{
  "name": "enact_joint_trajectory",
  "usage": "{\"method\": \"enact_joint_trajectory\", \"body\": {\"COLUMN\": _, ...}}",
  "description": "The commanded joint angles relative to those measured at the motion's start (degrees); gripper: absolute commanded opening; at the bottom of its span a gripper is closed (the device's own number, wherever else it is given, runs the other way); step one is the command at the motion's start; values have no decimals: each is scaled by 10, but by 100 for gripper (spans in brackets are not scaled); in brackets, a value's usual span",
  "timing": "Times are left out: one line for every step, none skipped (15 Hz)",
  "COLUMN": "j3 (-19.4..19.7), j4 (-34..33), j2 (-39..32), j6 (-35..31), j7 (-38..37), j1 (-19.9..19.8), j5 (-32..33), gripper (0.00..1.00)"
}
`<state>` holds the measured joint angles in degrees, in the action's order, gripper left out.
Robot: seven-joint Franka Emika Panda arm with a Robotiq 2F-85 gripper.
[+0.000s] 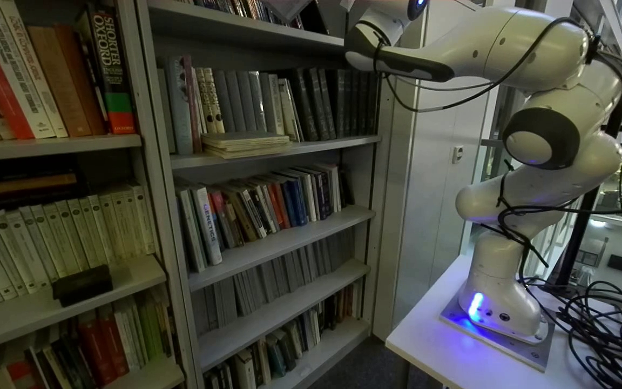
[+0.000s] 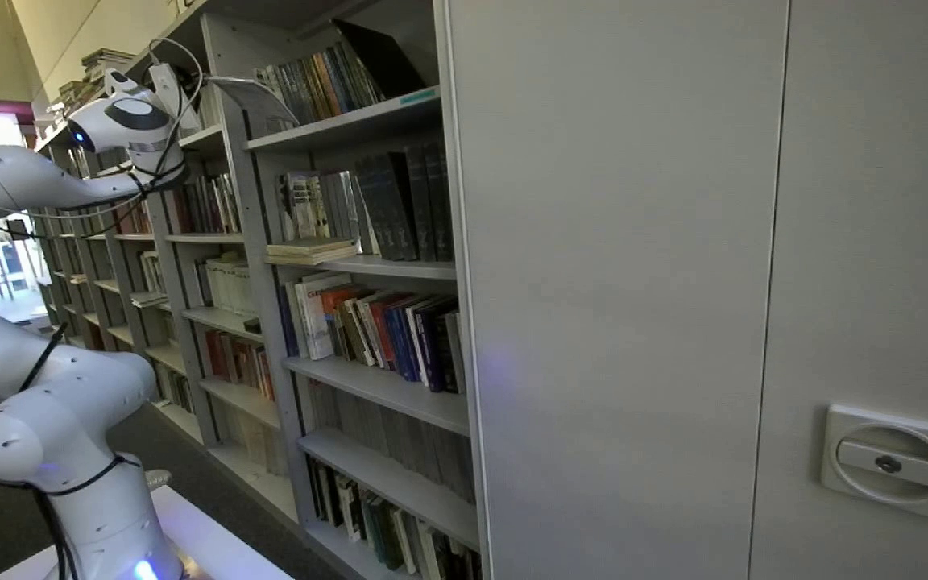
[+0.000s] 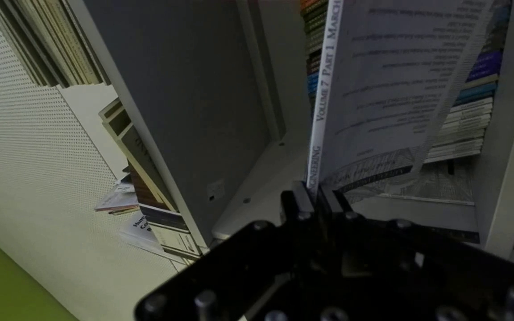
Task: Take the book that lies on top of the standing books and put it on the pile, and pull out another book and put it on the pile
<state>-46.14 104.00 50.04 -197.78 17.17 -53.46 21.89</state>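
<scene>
Closest in the wrist view, the gripper (image 3: 313,191) clamps a thin book (image 3: 382,89) by just one corner; so small a hold could let it pivot and drop! Over in an exterior view, the pile (image 2: 311,251) juts past its shelf (image 2: 412,268); a hard landing might tip it.

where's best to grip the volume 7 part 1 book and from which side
Likely the spine of the Volume 7 Part 1 book, pinched across its thickness from the spine side: it's thin and, in the wrist view, spine-forward. The gripper holds it near one end; mid-spine might balance better.
</scene>
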Motion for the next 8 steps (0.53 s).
{"method": "enact_joint_trajectory", "body": {"j3": -1, "j4": 0, "j2": -1, "j6": 1, "j7": 5, "j1": -1, "j5": -3, "gripper": 7}}
{"method": "enact_joint_trajectory", "body": {"j3": -1, "j4": 0, "j2": -1, "j6": 1, "j7": 4, "j1": -4, "j5": -3, "gripper": 7}}
{"method": "enact_joint_trajectory", "body": {"j3": -1, "j4": 0, "j2": -1, "j6": 1, "j7": 4, "j1": -5, "j5": -3, "gripper": 7}}
{"method": "enact_joint_trajectory", "body": {"j3": -1, "j4": 0, "j2": 0, "j6": 1, "j7": 4, "j1": -5, "j5": -3, "gripper": 7}}
{"method": "enact_joint_trajectory", "body": {"j3": -1, "j4": 0, "j2": 1, "j6": 1, "j7": 4, "j1": -5, "j5": -3, "gripper": 7}}
{"method": "enact_joint_trajectory", "body": {"j3": -1, "j4": 0, "j2": 1, "j6": 1, "j7": 4, "j1": -5, "j5": -3, "gripper": 7}}
{"method": "enact_joint_trajectory", "body": {"j3": -1, "j4": 0, "j2": 2, "j6": 1, "j7": 4, "j1": -5, "j5": -3, "gripper": 7}}
{"method": "enact_joint_trajectory", "body": {"j3": -1, "j4": 0, "j2": 2, "j6": 1, "j7": 4, "j1": -5, "j5": -3, "gripper": 7}}
